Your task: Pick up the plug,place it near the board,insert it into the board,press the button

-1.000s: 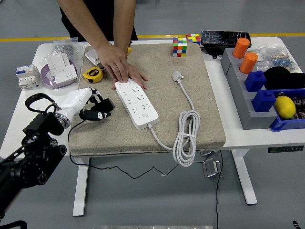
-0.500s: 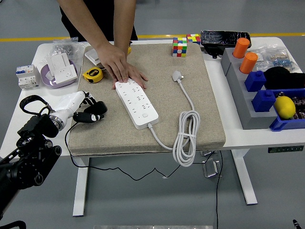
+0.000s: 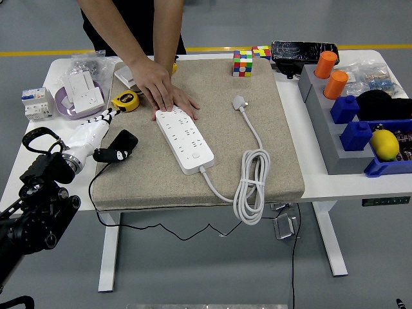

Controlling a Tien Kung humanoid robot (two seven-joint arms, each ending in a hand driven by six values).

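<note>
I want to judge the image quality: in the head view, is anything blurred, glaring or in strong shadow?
Head view: lighting is even and soft, no hard shadows; the power strip and white plug are sharp, without glare; the left hand is slightly soft at its fingertips.

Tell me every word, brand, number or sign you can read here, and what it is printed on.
None can be read.
Yellow tape measure: dark label, too blurred.
White power strip: only sockets and a button show, no legible markings.
Breaker and white sockets in the purple dish: markings too small.
Clear bags at the far right: print too small.
Green strip on the table edge: blurred.
</note>
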